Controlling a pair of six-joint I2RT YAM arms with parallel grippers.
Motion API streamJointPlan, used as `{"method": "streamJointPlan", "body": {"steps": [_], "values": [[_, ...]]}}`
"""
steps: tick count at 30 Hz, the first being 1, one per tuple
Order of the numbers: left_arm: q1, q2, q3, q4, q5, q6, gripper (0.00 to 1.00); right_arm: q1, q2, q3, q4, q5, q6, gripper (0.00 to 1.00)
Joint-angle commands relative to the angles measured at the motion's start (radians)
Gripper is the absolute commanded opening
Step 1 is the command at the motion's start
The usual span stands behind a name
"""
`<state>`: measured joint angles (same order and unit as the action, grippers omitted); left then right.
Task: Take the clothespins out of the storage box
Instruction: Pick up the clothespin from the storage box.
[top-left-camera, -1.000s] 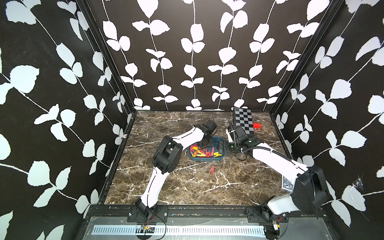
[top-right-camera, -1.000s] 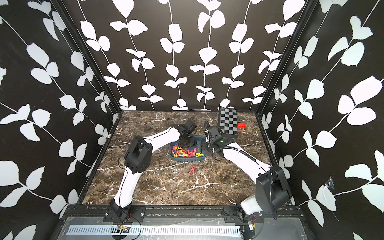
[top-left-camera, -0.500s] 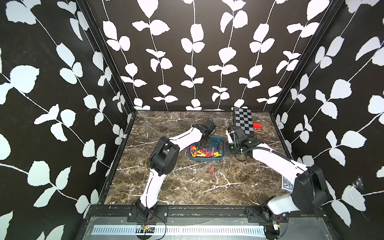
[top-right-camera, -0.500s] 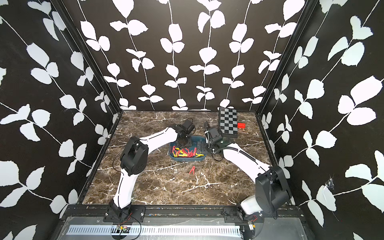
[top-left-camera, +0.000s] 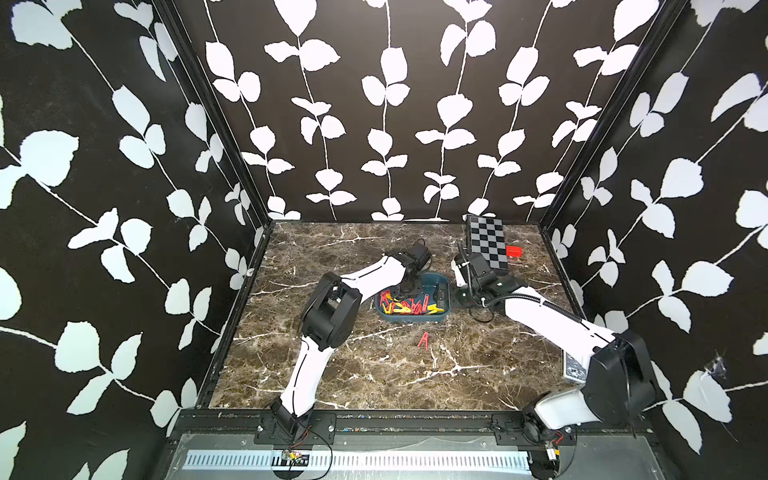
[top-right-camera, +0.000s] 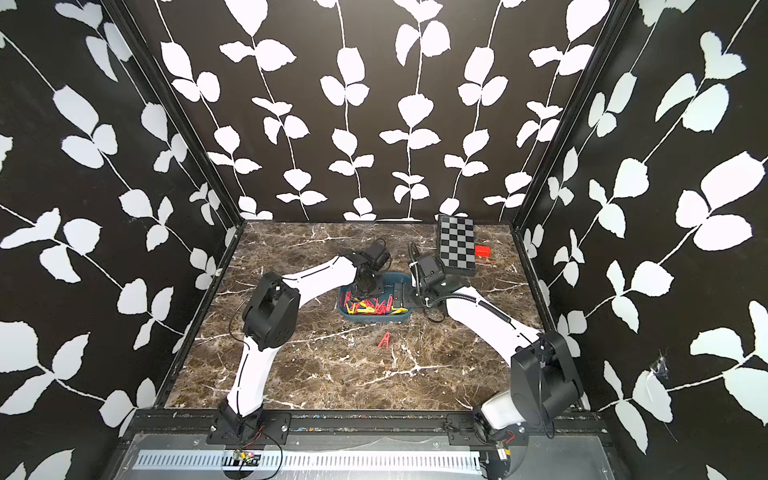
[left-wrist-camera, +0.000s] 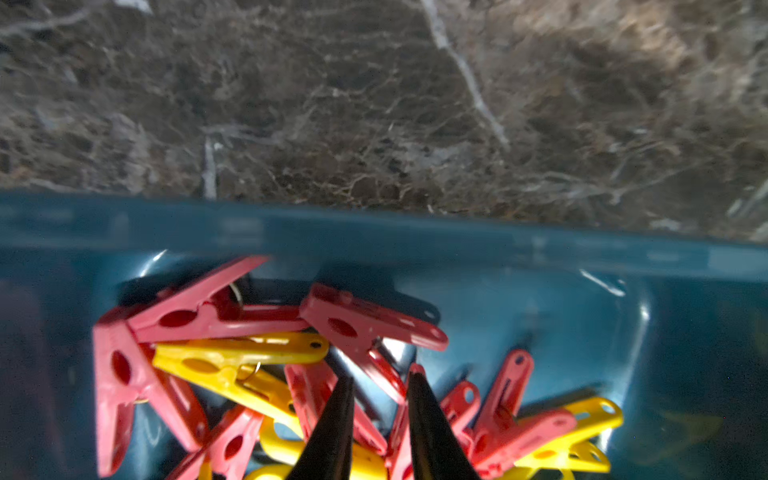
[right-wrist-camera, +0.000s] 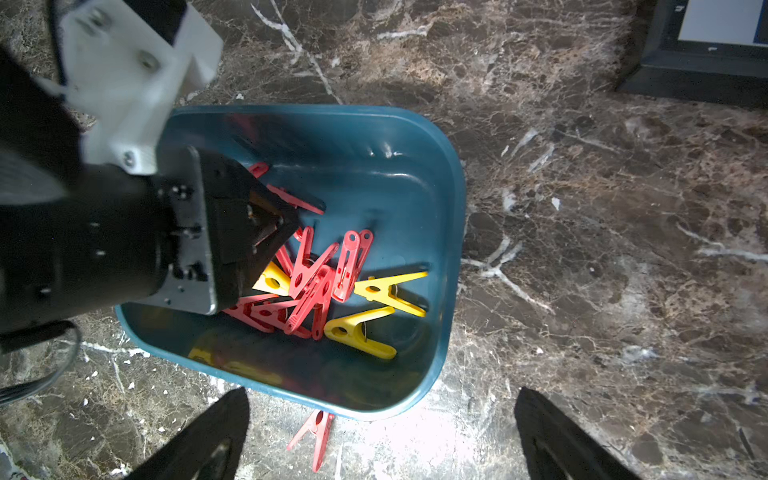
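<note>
Clothespins (left-wrist-camera: 232, 353) are lying tangled in the storage box (left-wrist-camera: 498, 249); left gripper (left-wrist-camera: 380, 380) is hanging among them, jaws nearly together, grip unclear, risking hooking neighbours. Right gripper (right-wrist-camera: 382, 392) is gaping, empty.

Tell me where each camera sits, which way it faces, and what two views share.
Top views: high behind the arm bases, looking down at the brown marble table; white left arm and right arm show.
Left wrist: low over the shallow teal plastic storage box, facing red and yellow plastic clothespins; left claw tips show.
Right wrist: above the box, looking down; open right claw shows.
Shared: both wrist views show the clothespins.
</note>
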<state>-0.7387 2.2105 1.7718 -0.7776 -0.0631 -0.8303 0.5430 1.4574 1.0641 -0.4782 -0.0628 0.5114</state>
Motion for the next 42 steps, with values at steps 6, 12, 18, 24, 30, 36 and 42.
{"method": "streamJointPlan", "body": {"steps": [6, 12, 18, 24, 30, 36, 42], "values": [[-0.002, 0.031, 0.017, -0.029, -0.008, -0.001, 0.24, -0.005, -0.006, -0.003, 0.009, 0.005, -0.002, 0.99], [-0.003, 0.022, 0.031, -0.048, -0.01, 0.0, 0.08, -0.005, -0.01, -0.004, 0.008, 0.005, -0.001, 0.99], [-0.003, -0.052, -0.008, -0.035, -0.004, -0.005, 0.01, -0.005, -0.016, -0.014, 0.021, 0.002, 0.011, 0.99], [-0.004, -0.165, -0.052, -0.034, -0.031, 0.03, 0.0, -0.005, -0.037, -0.025, 0.039, -0.01, 0.038, 0.99], [-0.007, -0.299, -0.143, -0.037, -0.043, 0.076, 0.0, 0.013, -0.08, -0.062, 0.078, -0.016, 0.082, 0.99], [-0.012, -0.445, -0.277, -0.028, -0.023, 0.144, 0.0, 0.076, -0.111, -0.08, 0.083, 0.047, 0.124, 0.99], [-0.017, -0.573, -0.436, -0.022, 0.01, 0.21, 0.0, 0.169, -0.144, -0.114, 0.089, 0.141, 0.191, 0.99]]}}
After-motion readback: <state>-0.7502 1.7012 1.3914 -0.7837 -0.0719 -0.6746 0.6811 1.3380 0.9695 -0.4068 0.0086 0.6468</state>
